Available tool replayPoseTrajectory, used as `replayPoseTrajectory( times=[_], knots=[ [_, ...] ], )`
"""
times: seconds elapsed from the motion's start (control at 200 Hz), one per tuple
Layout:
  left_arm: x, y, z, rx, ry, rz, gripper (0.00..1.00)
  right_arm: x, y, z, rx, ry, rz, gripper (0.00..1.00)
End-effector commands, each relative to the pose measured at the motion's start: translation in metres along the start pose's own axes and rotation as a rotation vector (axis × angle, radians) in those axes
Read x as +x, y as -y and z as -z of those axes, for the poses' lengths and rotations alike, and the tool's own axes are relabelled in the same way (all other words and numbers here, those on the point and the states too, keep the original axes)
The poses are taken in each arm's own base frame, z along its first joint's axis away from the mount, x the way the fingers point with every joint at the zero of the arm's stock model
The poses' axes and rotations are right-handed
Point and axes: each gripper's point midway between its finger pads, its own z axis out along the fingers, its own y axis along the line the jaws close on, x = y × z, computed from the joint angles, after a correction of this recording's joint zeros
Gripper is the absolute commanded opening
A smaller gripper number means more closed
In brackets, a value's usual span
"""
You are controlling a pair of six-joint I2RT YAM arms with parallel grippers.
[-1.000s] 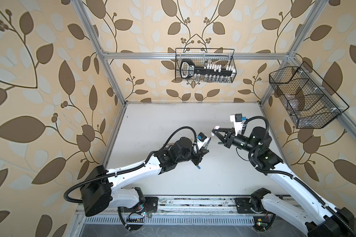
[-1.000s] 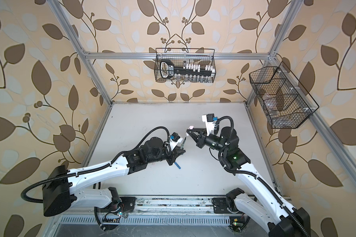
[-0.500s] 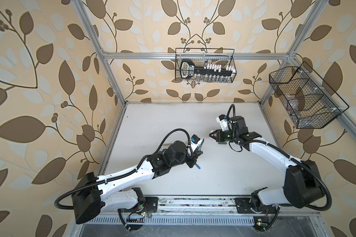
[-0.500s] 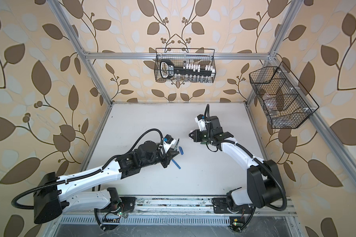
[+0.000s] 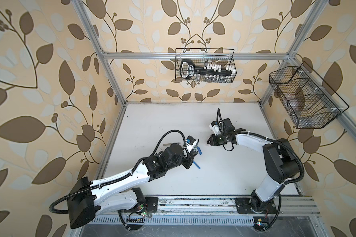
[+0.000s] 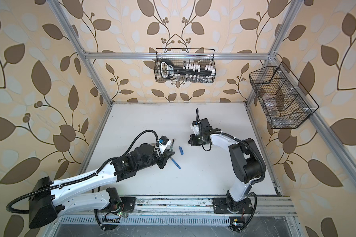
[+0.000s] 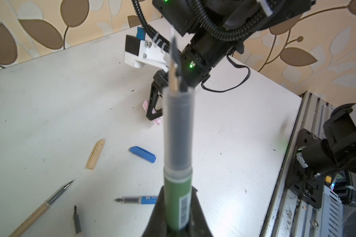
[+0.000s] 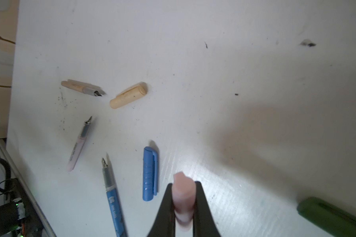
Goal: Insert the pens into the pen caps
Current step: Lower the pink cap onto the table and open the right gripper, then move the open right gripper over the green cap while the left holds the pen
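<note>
The left gripper [image 7: 178, 191] is shut tight on the green pen [image 7: 178, 133]. It holds the green end. The dark tip sticks out toward the right arm.

The right gripper [image 8: 183, 184] is shut tight on the pink cap [image 8: 182, 200]. It is down low by the table [image 5: 224, 184], near the middle. I cannot tell if the cap touches the table.

All the other things lie flat on the table. The blue cap [image 6: 180, 150] is between the two grippers, near the middle. The blue pen [image 6: 176, 164] is just beside it, closer to the edge where the arms stand. The two do not touch. One end of the blue pen is hidden behind the left gripper.

The tan cap [image 8: 128, 95] lies more toward the left edge. The tan pen [image 8: 81, 88] is near it, with its tip pointing at the cap, but they do not touch. The pink pen [image 8: 78, 145] lies between the tan pen and the blue pen, apart from both. In both top views the left arm hides the tan cap and the pink pen.

The green cap [image 8: 333, 217] lies alone on the other side of the right gripper, well apart from the rest.

A far basket [image 5: 205, 65] hangs on the wall over the far edge. A right basket [image 5: 304, 96] hangs over the right edge.
</note>
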Motion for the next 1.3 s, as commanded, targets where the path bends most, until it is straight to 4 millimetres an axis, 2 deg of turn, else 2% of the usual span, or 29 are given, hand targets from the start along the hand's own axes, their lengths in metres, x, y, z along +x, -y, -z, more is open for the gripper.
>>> replayPoseTrajectory(
  times=[0.0,0.095,0.205,0.45,0.575,0.69,0.76,0.85,0.965,1.295],
  knots=[
    [-0.011,0.000,0.009,-0.011,0.043,0.008,0.00,0.002,0.010,-0.009,0.062,-0.035,0.038,0.09],
    [-0.012,-0.001,0.010,-0.011,0.043,0.007,0.00,0.006,0.015,-0.017,0.082,-0.055,0.041,0.11],
    [-0.012,-0.001,0.011,-0.013,0.039,0.008,0.00,0.009,0.021,-0.023,0.115,-0.075,0.048,0.17],
    [-0.014,0.000,0.009,-0.011,0.036,0.000,0.00,0.008,0.025,-0.023,0.161,-0.082,0.070,0.39],
    [-0.015,0.001,0.008,-0.009,0.034,-0.008,0.00,-0.002,0.019,-0.009,0.168,-0.047,0.084,0.44],
    [-0.018,0.003,0.007,-0.002,0.034,-0.014,0.00,-0.013,0.019,0.014,0.204,-0.002,0.094,0.47],
    [-0.019,0.003,0.007,0.002,0.036,-0.017,0.00,-0.017,0.029,0.027,0.237,0.019,0.084,0.49],
    [-0.020,0.004,0.007,0.002,0.040,-0.018,0.00,-0.017,0.047,0.033,0.259,0.011,0.048,0.52],
    [-0.019,0.004,0.006,0.007,0.038,-0.021,0.00,-0.016,0.059,0.029,0.276,-0.018,0.042,0.56],
    [-0.021,0.007,0.002,0.015,0.032,-0.039,0.00,-0.012,0.068,0.006,0.255,-0.086,0.038,0.59]
  ],
)
